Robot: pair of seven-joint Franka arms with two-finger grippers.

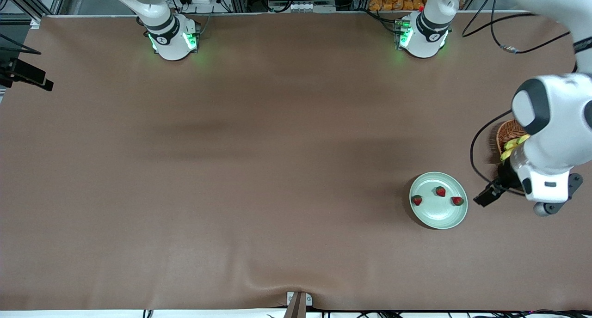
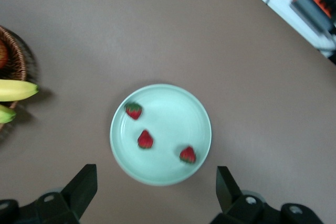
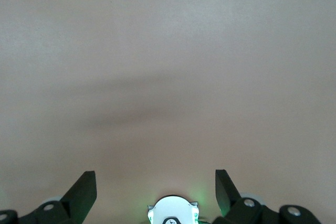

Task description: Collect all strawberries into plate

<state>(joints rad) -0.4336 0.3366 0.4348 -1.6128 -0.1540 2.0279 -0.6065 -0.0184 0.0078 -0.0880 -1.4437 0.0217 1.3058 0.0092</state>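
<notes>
While right gripper (image 3: 155, 190) waits with fingers spread above bare table (image 1: 231, 170), plate (image 1: 439, 216) near the left arm's end holds three strawberries (image 1: 440, 191), pointing variously; left gripper (image 2: 156, 188) hangs spread alongside.

The left arm reaches out from its base to the table's left-arm end, its wrist bent downward. The left gripper (image 2: 156, 192) hangs in the air with its 2 fingers spread wide, holding nothing. The right gripper (image 3: 155, 192) waits above the table, fingers likewise wide apart and empty.
</notes>
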